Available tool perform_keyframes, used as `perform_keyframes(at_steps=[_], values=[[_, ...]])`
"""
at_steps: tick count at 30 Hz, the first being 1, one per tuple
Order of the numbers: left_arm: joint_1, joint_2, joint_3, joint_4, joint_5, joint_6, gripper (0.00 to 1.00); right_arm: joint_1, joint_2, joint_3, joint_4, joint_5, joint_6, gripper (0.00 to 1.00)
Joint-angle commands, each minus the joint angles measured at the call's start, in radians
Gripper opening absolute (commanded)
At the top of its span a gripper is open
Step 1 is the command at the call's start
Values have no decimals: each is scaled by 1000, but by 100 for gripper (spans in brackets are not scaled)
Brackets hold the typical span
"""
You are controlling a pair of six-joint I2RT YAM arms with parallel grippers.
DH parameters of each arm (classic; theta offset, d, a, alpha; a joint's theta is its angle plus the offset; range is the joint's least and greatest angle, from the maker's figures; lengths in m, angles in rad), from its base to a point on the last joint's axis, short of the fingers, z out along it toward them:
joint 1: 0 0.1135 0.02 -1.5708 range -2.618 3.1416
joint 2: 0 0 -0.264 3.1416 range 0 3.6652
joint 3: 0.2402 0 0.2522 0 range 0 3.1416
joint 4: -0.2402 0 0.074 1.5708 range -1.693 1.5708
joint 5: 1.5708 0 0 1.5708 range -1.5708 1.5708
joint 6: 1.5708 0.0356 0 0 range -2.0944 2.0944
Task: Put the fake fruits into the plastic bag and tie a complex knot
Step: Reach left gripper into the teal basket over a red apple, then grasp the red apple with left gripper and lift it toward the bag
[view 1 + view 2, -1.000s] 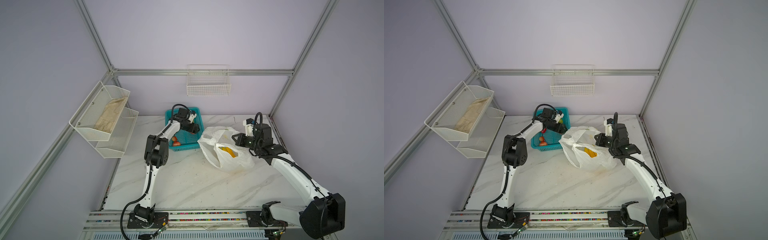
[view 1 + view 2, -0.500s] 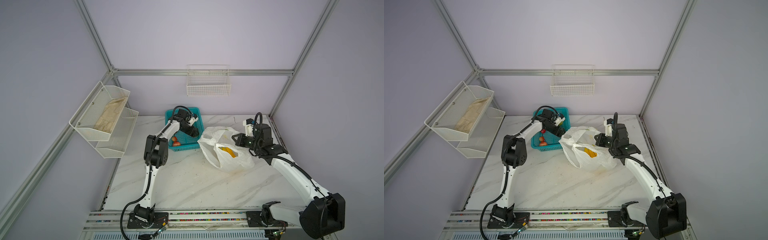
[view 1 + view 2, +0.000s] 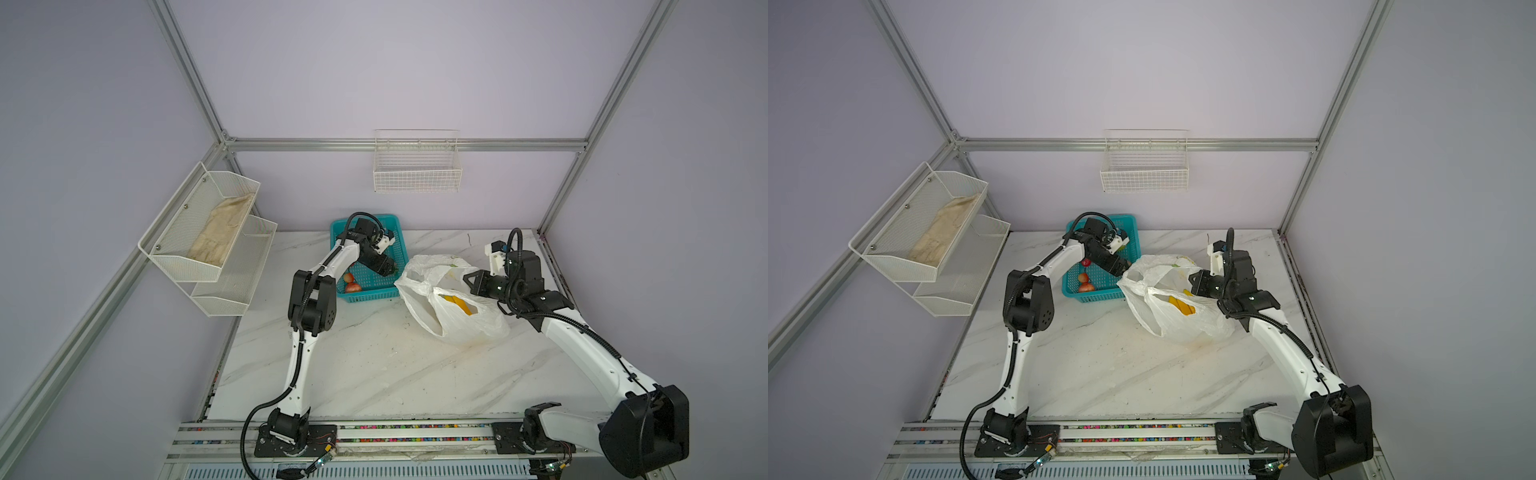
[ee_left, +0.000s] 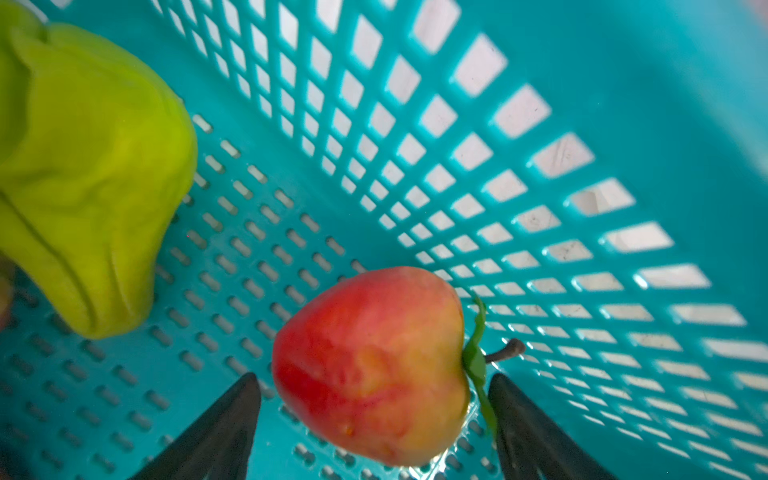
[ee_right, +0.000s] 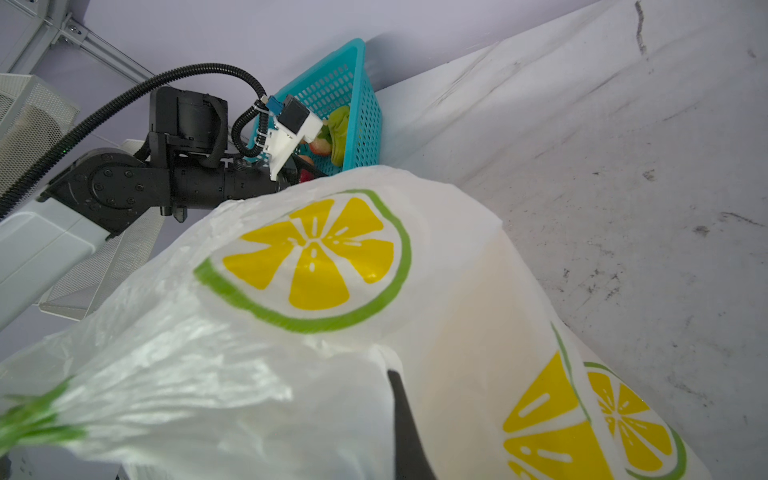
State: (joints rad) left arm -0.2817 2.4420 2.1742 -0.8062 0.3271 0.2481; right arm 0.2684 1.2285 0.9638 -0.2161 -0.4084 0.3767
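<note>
My left gripper (image 3: 390, 270) (image 3: 1125, 266) reaches down into the teal basket (image 3: 390, 293) (image 4: 540, 208). It is open (image 4: 372, 376), one black finger on each side of a red-yellow apple-like fruit (image 4: 374, 365) lying on the basket floor. A green bell-pepper-like piece lies beside it. More red fruits (image 3: 351, 284) (image 3: 1084, 282) sit at the basket's near end. The lemon-print plastic bag (image 3: 457, 324) (image 3: 1167, 320) (image 5: 332, 291) stands open on the table with the yellow banana (image 3: 457, 303) (image 3: 1181, 305) inside. My right gripper (image 3: 469, 282) (image 5: 388, 374) is shut on the bag's rim.
White mesh shelves on the left wall hold a beige cloth (image 3: 220, 232). A white wire basket (image 3: 417, 174) hangs on the back wall. The basket stands close beside the bag's left side. The arms' rail (image 3: 374, 432) runs along the table's front edge.
My left gripper has moved lower in the basket and nearer the bag side, coming around the apple-like fruit. The right arm and the bag have not moved.
</note>
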Motion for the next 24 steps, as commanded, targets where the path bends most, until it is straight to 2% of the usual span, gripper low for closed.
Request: perform_keyframes(at_steps=[1,15,24], values=[[-2,17,123,3,-16,21,85,-3,-26,-18,5,8,1,5],[-3,92,204,-22,33,26,88,-3,-54,-26,-6,19,13,5],[-4,93,200,-35,-16,8,77,-4,-52,-38,-2,24,10,5]])
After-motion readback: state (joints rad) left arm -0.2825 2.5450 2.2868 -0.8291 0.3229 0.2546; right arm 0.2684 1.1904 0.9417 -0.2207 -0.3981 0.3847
